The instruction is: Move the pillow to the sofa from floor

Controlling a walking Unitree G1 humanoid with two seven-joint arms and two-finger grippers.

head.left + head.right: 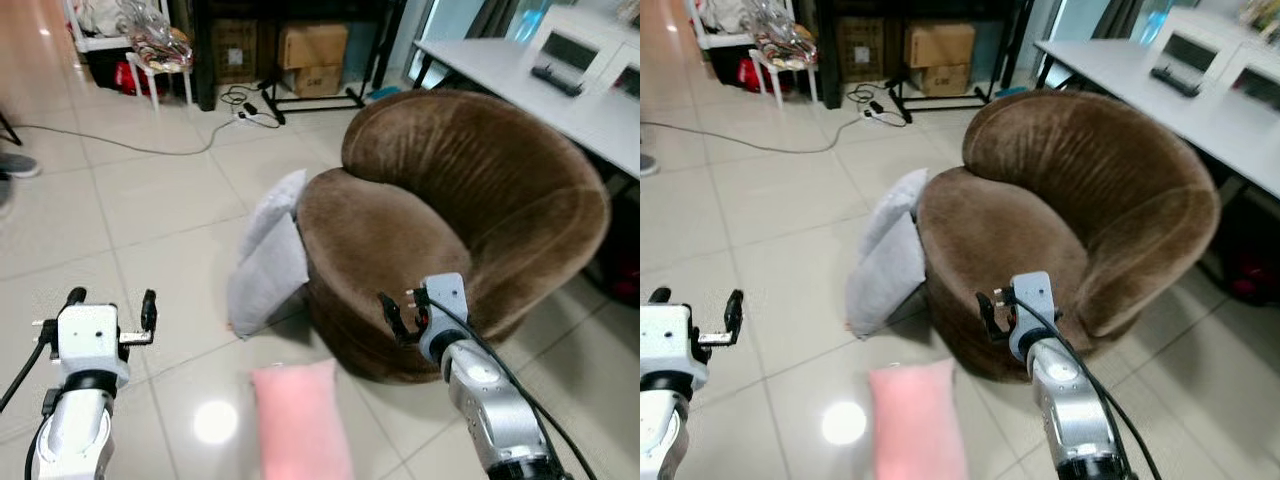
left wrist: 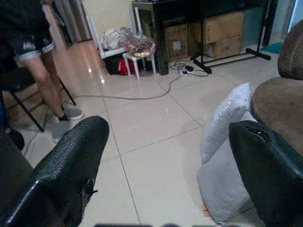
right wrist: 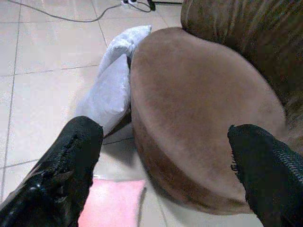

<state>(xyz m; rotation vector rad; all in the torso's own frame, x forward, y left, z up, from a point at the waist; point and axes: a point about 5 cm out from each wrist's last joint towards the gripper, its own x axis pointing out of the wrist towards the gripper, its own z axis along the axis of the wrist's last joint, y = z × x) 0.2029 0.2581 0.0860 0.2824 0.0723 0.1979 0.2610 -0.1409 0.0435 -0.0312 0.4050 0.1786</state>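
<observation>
Pink pillow (image 1: 300,420) flat on tiled floor (image 1: 150,230), just in front of brown sofa (image 1: 450,220), between both arms. Grey pillow (image 1: 268,255) propped upright against sofa's side. Left tool (image 1: 110,305) raised over floor, fingers spread wide, holding nothing. Right tool (image 1: 403,312) near sofa's front edge, fingers likewise wide apart, empty. Person's legs (image 2: 45,80) beyond, cardboard boxes (image 1: 312,55) at back.

No text, brand or number can be read anywhere here. The cardboard boxes (image 1: 312,58) carry labels, but these are too small and blurred to make out.
</observation>
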